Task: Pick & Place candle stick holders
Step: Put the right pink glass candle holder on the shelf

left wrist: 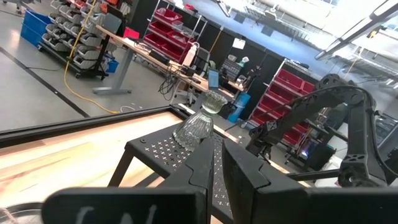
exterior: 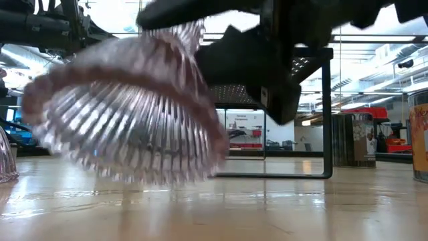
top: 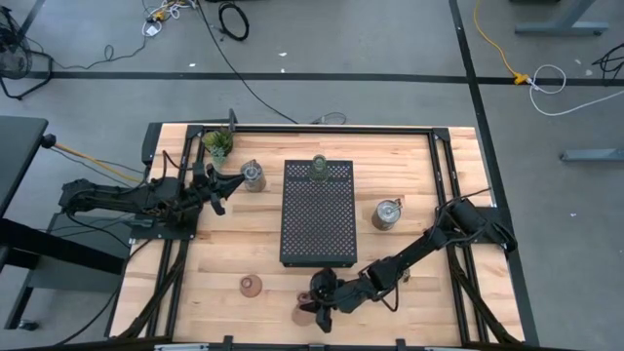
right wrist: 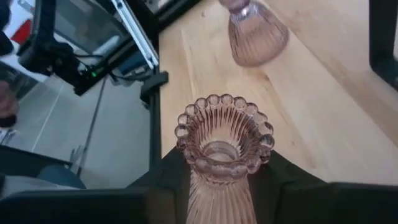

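table (top: 244, 253): pale wood planks | tray (top: 318, 214): black, perforated, rectangular | right gripper (top: 314, 304): near table's front edge, fingers grasping pinkish ribbed-glass holder (right wrist: 222, 146), tilted, flared base raised off the table, scalloped cup rim facing wrist camera | left gripper (top: 230, 182): fingers clenched, empty

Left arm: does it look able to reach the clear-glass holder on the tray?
Probably yes. The left gripper, shut, sits a short way from the clear-glass holder, with a lidded jar between; the potted plant stands close too.
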